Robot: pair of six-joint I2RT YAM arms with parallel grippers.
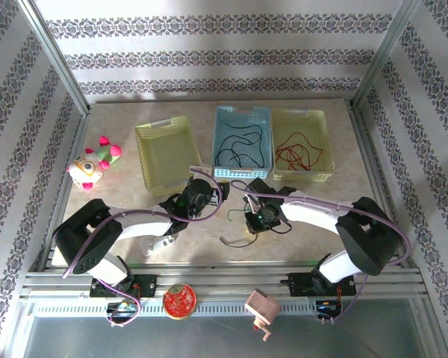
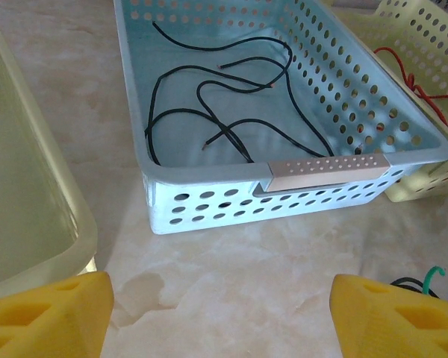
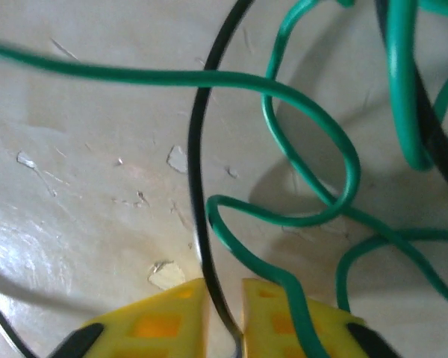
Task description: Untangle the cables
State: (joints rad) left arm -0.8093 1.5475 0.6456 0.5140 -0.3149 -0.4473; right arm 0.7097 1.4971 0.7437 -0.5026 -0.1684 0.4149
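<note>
A loose tangle of green and black cables [image 1: 239, 224] lies on the table between the arms. My right gripper [image 1: 257, 216] is down on it. In the right wrist view, its yellow fingers [image 3: 157, 324] are closing on a black cable [image 3: 198, 149] running up between them, and a green cable [image 3: 313, 112] loops over the right finger. My left gripper [image 2: 222, 313] is open over bare table, just short of the blue basket [image 2: 325, 168], which holds black cables [image 2: 209, 112]. Red cables [image 1: 295, 155] lie in the right yellow basket [image 1: 322, 119]. A green cable end [image 2: 433, 277] shows beside my left gripper's right finger.
A yellow basket [image 1: 164, 149] with nothing in it stands left of the blue one, close to my left gripper. A plush toy [image 1: 93, 162] lies at the far left. A red round thing [image 1: 179, 300] and a pink object [image 1: 261, 307] rest on the front rail.
</note>
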